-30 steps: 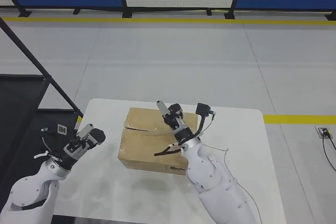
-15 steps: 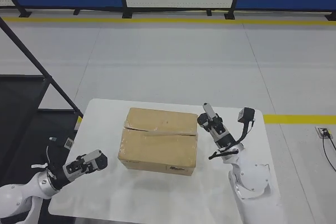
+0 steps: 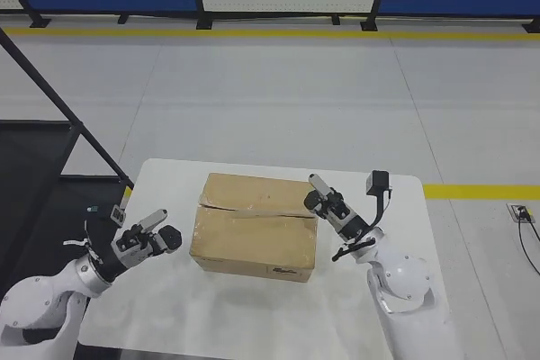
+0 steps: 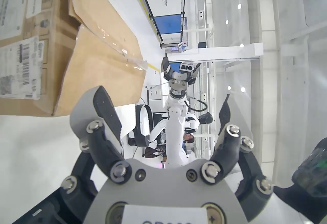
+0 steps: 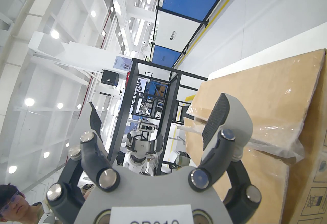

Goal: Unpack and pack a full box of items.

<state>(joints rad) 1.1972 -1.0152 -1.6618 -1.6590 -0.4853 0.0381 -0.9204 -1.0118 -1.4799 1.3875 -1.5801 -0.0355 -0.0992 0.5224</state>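
Note:
A closed brown cardboard box (image 3: 256,225) sits mid-table, its top flaps meeting at a seam with torn clear tape (image 5: 270,143). Its labelled end (image 4: 20,38) faces my left gripper (image 3: 165,227), which hovers a short way off the box's left side, open and empty (image 4: 166,110). My right gripper (image 3: 315,193) is at the box's right top edge, open with nothing between its fingers (image 5: 155,117); one ribbed pad (image 5: 215,117) hangs over the taped seam. The box's contents are hidden.
The white table (image 3: 369,297) has bare room in front of the box and to its right. A black metal frame (image 3: 45,99) stands just off the table's left side. A yellow floor line (image 3: 490,191) runs to the right.
The right gripper left the box top, swung out to the right, then came back to the box's right edge. The left gripper dipped toward the table's front, then rose again nearer the box.

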